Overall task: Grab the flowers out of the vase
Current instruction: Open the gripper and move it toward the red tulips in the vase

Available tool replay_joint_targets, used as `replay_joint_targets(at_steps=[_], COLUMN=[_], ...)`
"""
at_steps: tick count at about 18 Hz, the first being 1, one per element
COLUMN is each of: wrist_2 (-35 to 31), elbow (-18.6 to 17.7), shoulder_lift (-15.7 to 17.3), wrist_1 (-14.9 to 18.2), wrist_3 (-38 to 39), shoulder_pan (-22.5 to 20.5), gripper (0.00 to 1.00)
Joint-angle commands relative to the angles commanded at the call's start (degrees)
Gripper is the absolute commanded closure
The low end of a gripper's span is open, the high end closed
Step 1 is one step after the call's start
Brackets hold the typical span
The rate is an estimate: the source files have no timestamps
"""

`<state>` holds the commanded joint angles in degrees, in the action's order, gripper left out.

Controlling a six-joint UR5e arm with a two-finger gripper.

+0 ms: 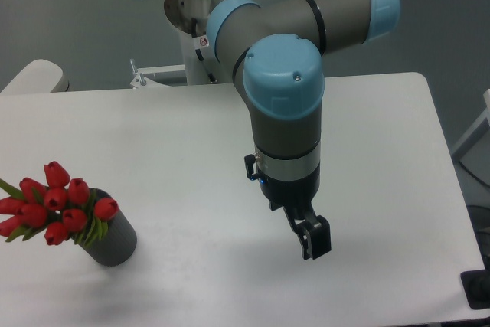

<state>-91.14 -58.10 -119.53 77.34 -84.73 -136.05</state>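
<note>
Surroundings: grey floor lies behind and around your white worktop (153, 143), which fills most of the view and has a rounded corner at the far right.
Arm: your UR5e arm (283, 89) comes in from the top centre, grey tubes with light blue joint caps, and its last section points straight down over the middle-right of the worktop.
Arm base: you can see a silver mounting column (191, 17) at the far edge of the worktop, with a small metal bracket just left of it.
Vase: the dark grey vase (115, 241) stands on the worktop near the front-left corner, well apart from the arm, leaning slightly to the left as you view it.
Flowers: the flowers (57, 204) sit in the vase, red tulip buds with green leaves fanning out up and to the left over its rim, some reaching the left edge of your view.
Gripper: the black gripper (314, 244) hangs well above bare worktop right of centre, touching nothing.
Jaws: seen edge-on from this side they overlap into one dark shape, so you cannot tell whether they are spread or pressed together; nothing is seen between them.
</note>
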Motion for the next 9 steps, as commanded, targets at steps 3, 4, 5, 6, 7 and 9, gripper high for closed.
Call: replay_joint_targets(at_steps=[3, 4, 5, 6, 7, 9], wrist_2=[0.3, 0.4, 0.3, 0.4, 0.6, 0.8], elbow=[-0.2, -0.3, -0.5, -1.3, -2.1, -3.0], shoulder_lift=[0.1, 0.2, 0.3, 0.4, 1.0, 1.5], wrist_1=[0.0, 0.0, 0.0, 0.0, -0.1, 0.1], wrist_3=[0.0, 0.1, 0.2, 0.2, 0.2, 0.2], shoulder_pan=[-0.1, -0.1, -0.1, 0.0, -0.1, -0.1], gripper=[0.0, 0.0, 0.0, 0.0, 0.0, 0.0])
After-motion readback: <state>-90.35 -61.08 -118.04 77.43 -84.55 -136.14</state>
